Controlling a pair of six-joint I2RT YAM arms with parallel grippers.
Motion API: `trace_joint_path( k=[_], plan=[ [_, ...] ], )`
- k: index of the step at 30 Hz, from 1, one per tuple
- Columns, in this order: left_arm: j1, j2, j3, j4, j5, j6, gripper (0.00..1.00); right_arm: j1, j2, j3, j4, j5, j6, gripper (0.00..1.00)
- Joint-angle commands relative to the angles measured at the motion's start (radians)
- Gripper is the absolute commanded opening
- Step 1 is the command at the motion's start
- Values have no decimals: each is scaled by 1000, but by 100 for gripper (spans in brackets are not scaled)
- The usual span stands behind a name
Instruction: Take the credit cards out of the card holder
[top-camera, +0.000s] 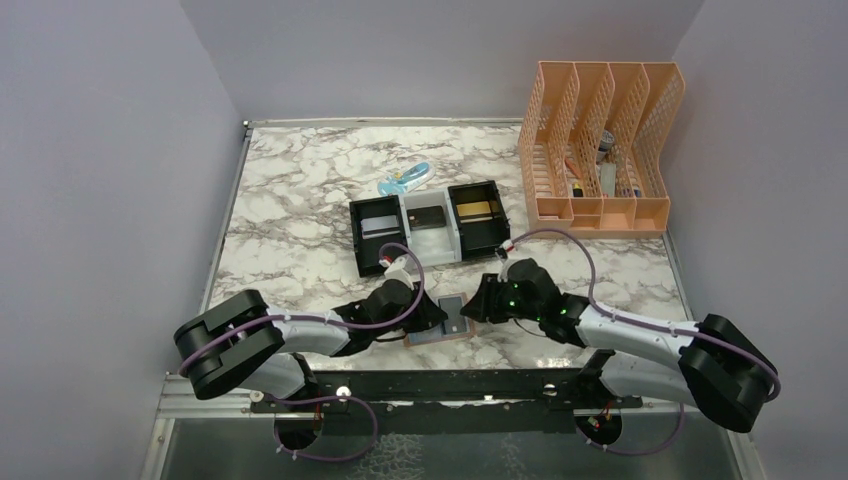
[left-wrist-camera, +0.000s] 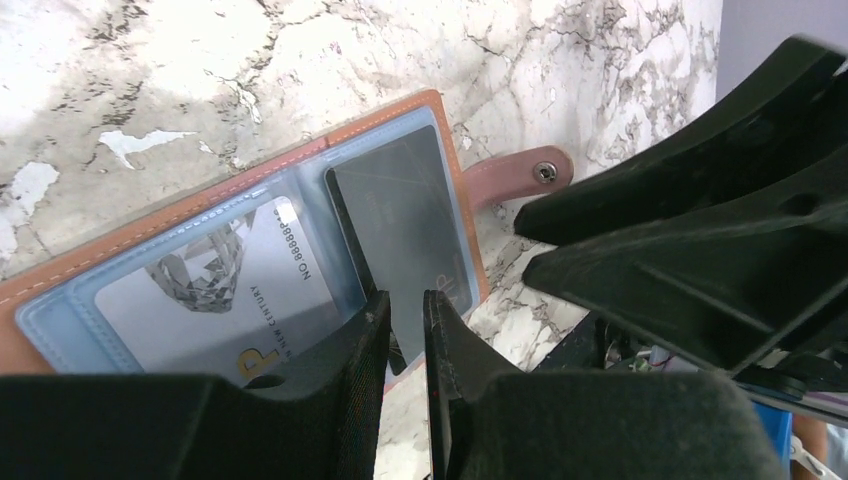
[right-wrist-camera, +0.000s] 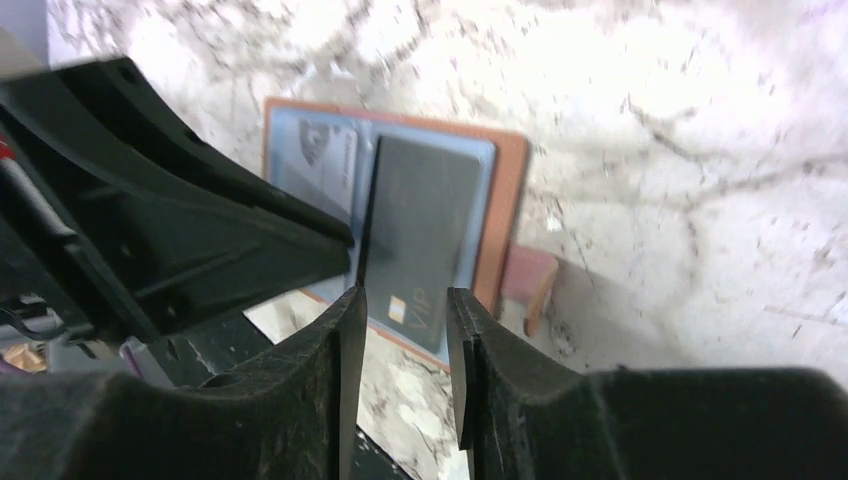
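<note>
Top external: dark card (top-camera: 453, 315) lengthwise near-far

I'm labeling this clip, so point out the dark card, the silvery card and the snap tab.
dark card (left-wrist-camera: 400, 215): left wrist view, middle of its face.
silvery card (left-wrist-camera: 210, 300): left wrist view, printed face in pocket.
snap tab (left-wrist-camera: 512, 181): left wrist view, strap beside the stud.

The silvery grey plastic card (left-wrist-camera: 220, 290) lies in the left pocket of the open tan-brown leather card holder (left-wrist-camera: 250, 187). It carries small dark print: "NO", then a row of digits, mostly eights, and beside that a line ending in "CENTURY". A gold mark like a "P" sits at one edge. The dark grey-black plastic card (right-wrist-camera: 420, 230) in the right pocket bears "VIP" in gold.
</note>
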Motion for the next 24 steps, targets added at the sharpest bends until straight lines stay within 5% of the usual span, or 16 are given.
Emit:
trace_joint_path(
  k=[1,7,13,19,24],
  plan=[
    [5,6,15,28,52,15,22,3,-36,65,-49,82,-76,38],
    [4,-55,-13,28,56,-9,33,4,-116,53,-48,32,-98,54],
    [25,-156,-59,-3,119,22,42,4,-196,17,-30,-282,-58,63],
    [24,-219,-83,-55,102,11,45,4,-278,53,-243,-129,14,61],
    [25,-242,-99,-65,42,-1,45,4,-312,58,-225,-47,-37,61]
  ],
)
